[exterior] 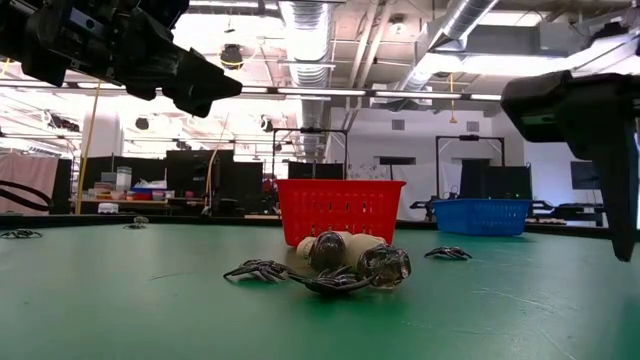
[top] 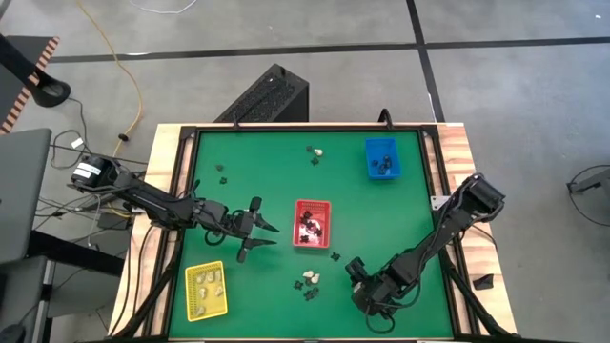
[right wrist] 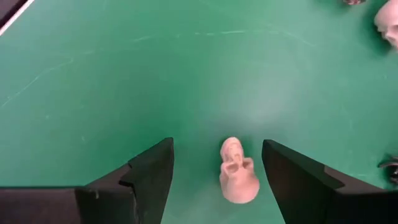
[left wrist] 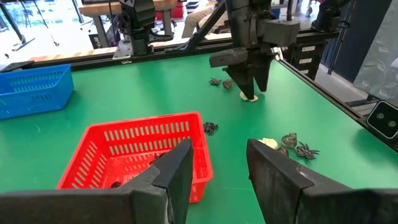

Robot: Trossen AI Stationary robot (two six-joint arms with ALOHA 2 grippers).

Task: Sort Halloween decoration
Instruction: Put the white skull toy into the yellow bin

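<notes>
My right gripper (right wrist: 217, 147) stands open near the table's near edge (top: 358, 274), pointing steeply down. A cream skull piece (right wrist: 237, 177) of the Halloween decoration lies on the green table between its two fingers, with a gap on each side; the left wrist view also shows this skull (left wrist: 249, 96) under the gripper (left wrist: 249, 82). My left gripper (left wrist: 219, 149) hangs open and about level above the table, just left of the red tray (top: 312, 224). A small pile of cream and black pieces (top: 310, 281) lies near the front, also seen in the low view (exterior: 340, 266).
The red tray (left wrist: 140, 155) holds a few dark pieces. A blue tray (top: 382, 158) with black pieces stands at the far right, and a yellow tray (top: 206, 290) with cream pieces at the near left. More loose pieces (top: 315, 153) lie toward the far edge.
</notes>
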